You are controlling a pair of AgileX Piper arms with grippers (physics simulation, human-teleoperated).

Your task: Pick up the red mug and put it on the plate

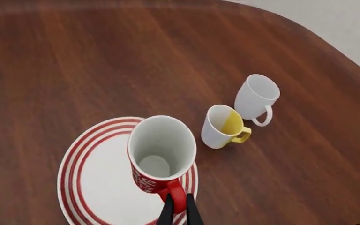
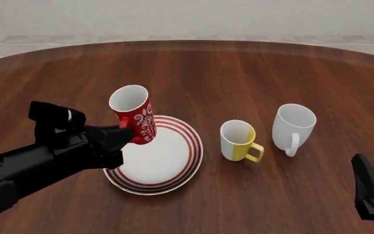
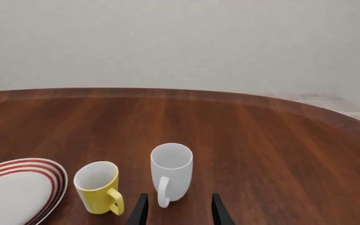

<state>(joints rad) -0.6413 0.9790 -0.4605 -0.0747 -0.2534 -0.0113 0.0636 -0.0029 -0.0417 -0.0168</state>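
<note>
My left gripper (image 1: 178, 212) is shut on the handle of the red mug (image 1: 161, 154), which has a white swirl pattern and a white inside. In the front view the red mug (image 2: 135, 114) is tilted, its mouth leaning slightly to the left. It hangs over the near-left part of the white plate with red rings (image 2: 174, 163). I cannot tell whether its base touches the plate (image 1: 95, 187). My right gripper (image 3: 178, 201) is open and empty, low at the front right (image 2: 372, 195), nearer to me than the white mug.
A white-and-yellow mug (image 2: 237, 140) stands right of the plate, and it also shows in the left wrist view (image 1: 221, 125). A plain white mug (image 2: 293, 124) stands further right, directly before the right gripper's fingers (image 3: 171, 171). The round table's far edge (image 2: 194, 43) curves behind.
</note>
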